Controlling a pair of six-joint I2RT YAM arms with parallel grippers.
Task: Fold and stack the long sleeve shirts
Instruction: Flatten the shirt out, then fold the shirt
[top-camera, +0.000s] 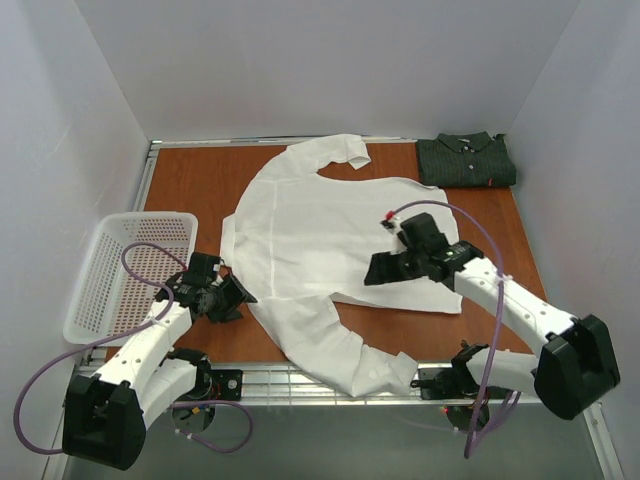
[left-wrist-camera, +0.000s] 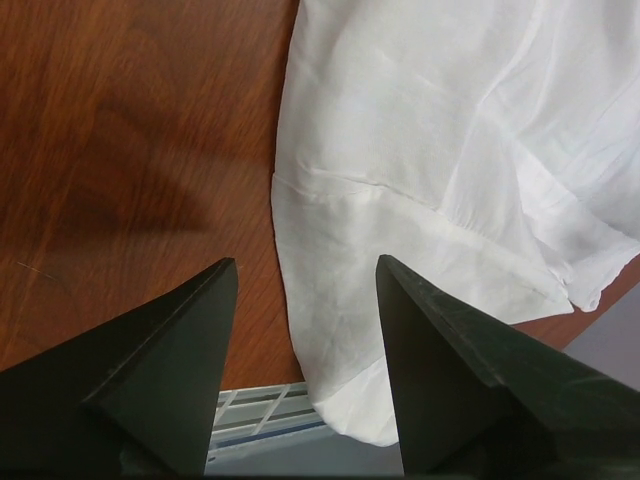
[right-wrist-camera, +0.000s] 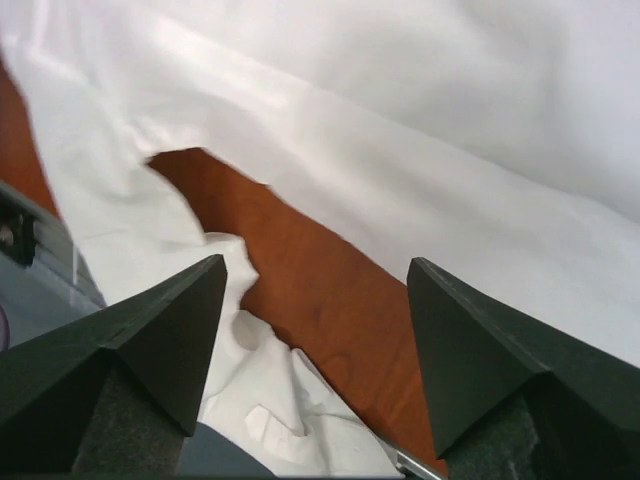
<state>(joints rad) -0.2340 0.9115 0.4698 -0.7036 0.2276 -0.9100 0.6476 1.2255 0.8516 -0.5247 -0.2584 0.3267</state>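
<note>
Left end effector (top-camera: 228, 296) low at white shirt (top-camera: 320, 240) edge, jaws apart, empty; right end effector (top-camera: 383, 270) angled over its hem, likewise.

Top camera: fixed high behind the arm bases, looking down and forward, far enough to hold the whole table (top-camera: 190, 190) and both arms (top-camera: 150, 350). Each wrist camera looks close along its own fingers (left-wrist-camera: 160, 370) onto wood and the white shirt (left-wrist-camera: 430, 150). Left and right wrist views face the near sleeve (top-camera: 330, 350) from opposite sides; the top view covers both patches.
</note>
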